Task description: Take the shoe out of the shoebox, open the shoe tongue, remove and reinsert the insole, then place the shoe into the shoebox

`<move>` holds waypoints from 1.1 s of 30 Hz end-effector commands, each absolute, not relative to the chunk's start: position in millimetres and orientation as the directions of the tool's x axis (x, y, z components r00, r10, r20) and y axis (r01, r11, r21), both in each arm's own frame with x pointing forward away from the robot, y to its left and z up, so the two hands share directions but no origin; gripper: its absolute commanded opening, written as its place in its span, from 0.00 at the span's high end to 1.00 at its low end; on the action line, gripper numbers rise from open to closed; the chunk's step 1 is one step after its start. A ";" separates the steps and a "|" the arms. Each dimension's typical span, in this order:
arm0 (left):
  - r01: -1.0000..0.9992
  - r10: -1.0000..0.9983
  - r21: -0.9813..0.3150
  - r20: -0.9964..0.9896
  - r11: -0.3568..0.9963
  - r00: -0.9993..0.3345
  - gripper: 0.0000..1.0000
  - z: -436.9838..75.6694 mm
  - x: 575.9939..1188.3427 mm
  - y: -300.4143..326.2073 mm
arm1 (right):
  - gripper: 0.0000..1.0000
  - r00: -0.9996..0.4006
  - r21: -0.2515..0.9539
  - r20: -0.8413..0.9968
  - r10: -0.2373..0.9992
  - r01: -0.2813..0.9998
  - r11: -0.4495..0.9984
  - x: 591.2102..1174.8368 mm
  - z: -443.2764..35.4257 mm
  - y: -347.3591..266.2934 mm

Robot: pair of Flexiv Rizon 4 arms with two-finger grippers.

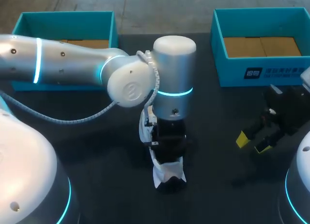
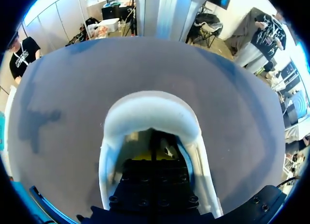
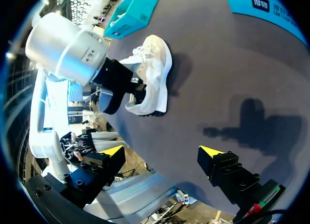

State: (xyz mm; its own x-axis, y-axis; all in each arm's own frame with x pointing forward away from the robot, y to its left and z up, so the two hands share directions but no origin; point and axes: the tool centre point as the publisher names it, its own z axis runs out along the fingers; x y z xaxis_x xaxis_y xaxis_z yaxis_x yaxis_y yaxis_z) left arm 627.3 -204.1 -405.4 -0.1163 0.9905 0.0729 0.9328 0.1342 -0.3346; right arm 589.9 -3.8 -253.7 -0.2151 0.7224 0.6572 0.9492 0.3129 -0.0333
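Even overhead light, soft shadows on dark table [image 3: 232,64], mild glare on left arm [image 1: 174,44]

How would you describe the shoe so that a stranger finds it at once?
Start from the dark table with two teal shoeboxes along its far edge. Near the table's middle, the shoe lies directly under the left arm's wrist. It alone is white and laced; the boxes are teal.
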 end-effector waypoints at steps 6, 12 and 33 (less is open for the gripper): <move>0.941 0.993 -0.315 0.053 0.120 -0.109 1.00 -373.3 629.4 -196.2 | 0.00 -0.214 -0.033 0.655 0.725 0.950 0.311 588.5 -253.8 -3.6; 0.945 0.992 -0.309 0.103 0.108 -0.079 1.00 -373.7 629.9 -192.1 | 0.00 -0.214 -0.033 0.655 0.725 0.950 0.311 588.5 -253.8 -3.6; 0.935 0.981 -0.328 0.179 0.132 -0.075 1.00 -426.4 614.9 -187.3 | 0.00 -0.214 -0.033 0.655 0.725 0.950 0.311 588.5 -253.8 -3.6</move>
